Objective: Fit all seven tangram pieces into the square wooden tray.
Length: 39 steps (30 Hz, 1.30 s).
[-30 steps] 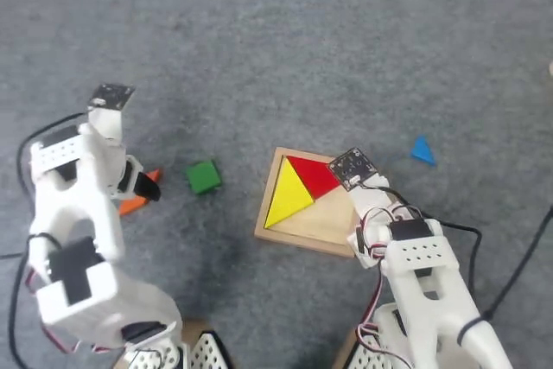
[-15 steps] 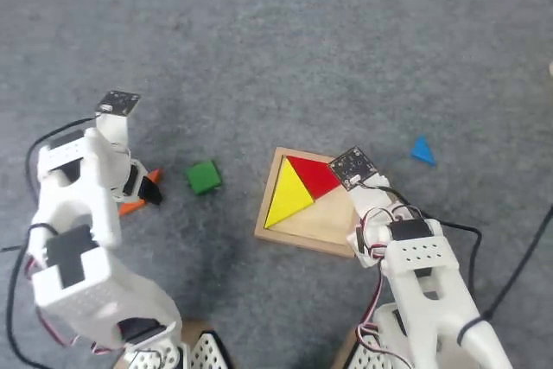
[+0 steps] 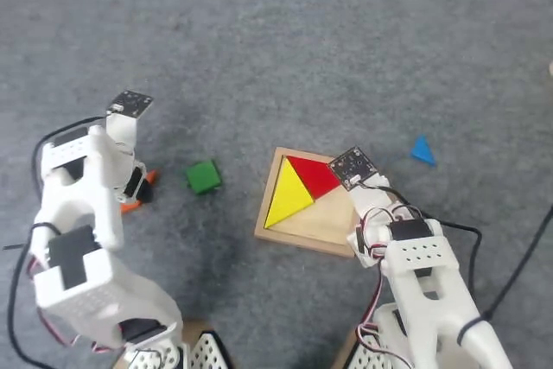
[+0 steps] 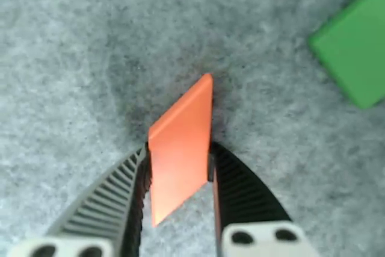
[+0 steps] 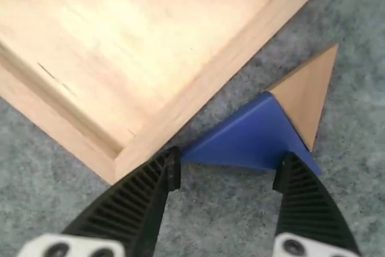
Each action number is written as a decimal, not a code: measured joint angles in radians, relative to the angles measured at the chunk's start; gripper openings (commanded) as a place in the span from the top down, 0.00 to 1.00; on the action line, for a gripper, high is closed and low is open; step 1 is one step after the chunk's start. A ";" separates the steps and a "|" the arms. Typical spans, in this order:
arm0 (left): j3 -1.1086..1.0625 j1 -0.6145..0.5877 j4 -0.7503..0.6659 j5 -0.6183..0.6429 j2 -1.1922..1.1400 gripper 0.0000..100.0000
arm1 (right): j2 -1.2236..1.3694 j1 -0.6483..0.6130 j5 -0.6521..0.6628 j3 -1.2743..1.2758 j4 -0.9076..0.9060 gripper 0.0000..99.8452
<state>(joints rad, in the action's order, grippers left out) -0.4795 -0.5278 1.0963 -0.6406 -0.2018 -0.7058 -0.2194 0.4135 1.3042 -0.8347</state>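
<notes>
Orange parallelogram (image 4: 180, 148): clamped between the fingers of left tool (image 4: 176, 153), near green square (image 3: 203, 176). The arm has closed its fingers and now covers more of the piece. Right tool (image 5: 230, 170): unmoved, jaws apart astride blue triangle (image 5: 246, 139), just beside a corner of wooden tray (image 5: 240, 52).

Perhaps a lab: grey felt tabletop (image 3: 259, 58).

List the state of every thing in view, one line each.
wooden tray: partly filled
yellow triangle: in tray
red triangle: in tray
orange piece: clamped by left gripper
green square: loose on carpet
blue triangle: beside tray, straddled by open right gripper
tan triangle: loose, against blue triangle
small blue triangle: loose on carpet
</notes>
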 measured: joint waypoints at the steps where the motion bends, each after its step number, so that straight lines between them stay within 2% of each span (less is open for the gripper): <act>1: 0.003 0.000 0.008 0.000 -0.002 0.98 | 0.000 0.000 0.000 0.000 0.000 0.74; 8: 0.071 0.012 0.124 0.012 0.055 0.98 | 0.000 0.000 0.000 0.000 0.000 0.74; 15: 0.068 0.103 0.230 0.044 0.215 0.97 | 0.000 0.000 0.000 0.000 0.000 0.74; 18: 0.066 0.091 0.224 0.064 0.239 0.83 | 0.000 0.000 0.000 0.000 -0.003 0.74; 20: 0.066 0.060 0.186 0.071 0.239 0.79 | 0.000 0.000 0.000 0.000 -0.003 0.74; 25: 0.066 -0.034 0.112 0.023 0.153 0.79 | 0.000 0.000 0.000 0.000 -0.003 0.74; 35: 0.097 -0.038 0.094 -0.005 -0.032 0.80 | 0.000 0.000 0.000 0.000 -0.003 0.74; 39: 0.120 -0.038 0.100 -0.002 -0.089 0.83 | 0.000 0.000 0.000 0.000 -0.003 0.74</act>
<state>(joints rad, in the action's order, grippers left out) -0.3598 -0.5662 1.1960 -0.6421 -0.2908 -0.7058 -0.2194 0.4135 1.3042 -0.8378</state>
